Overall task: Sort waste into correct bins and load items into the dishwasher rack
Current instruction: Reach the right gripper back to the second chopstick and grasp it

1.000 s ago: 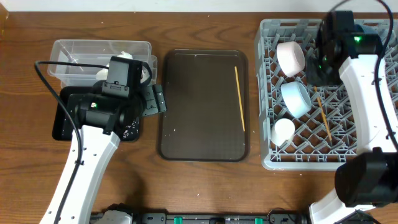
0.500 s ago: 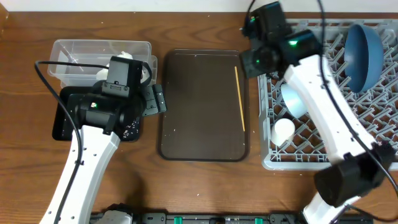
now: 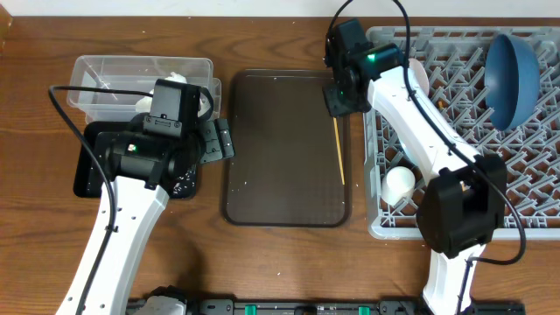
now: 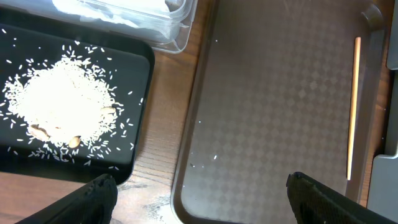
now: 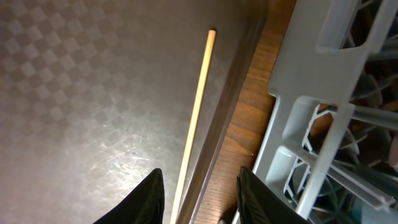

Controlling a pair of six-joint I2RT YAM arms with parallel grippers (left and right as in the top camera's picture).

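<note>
The right fingers (image 5: 147,198) are spread apart and grip nothing; they hang low over the right side of the dark brown tray (image 3: 280,149). One wooden chopstick (image 5: 196,112) runs between them in the wrist view. It lies flat on the tray floor, parallel to the raised right rim and just inside it, with broad tray floor on its other side. Only a narrow strip of bare bench (image 5: 249,127) parts that rim from the grey wall of the dishwasher rack (image 5: 323,118). In the rack, the dark blue bowl (image 3: 512,66) stands on edge near the far right corner and the small white cup (image 3: 400,182) sits near the left wall. The left fingers (image 4: 93,194) are wide open and hold nothing, above the gap between the brown tray and the black tray (image 4: 140,134). The rice heap (image 4: 59,109) lies on the black tray, with loose grains reaching toward its edges. The clear tub (image 4: 177,25) holds the white napkin (image 3: 179,80).
</note>
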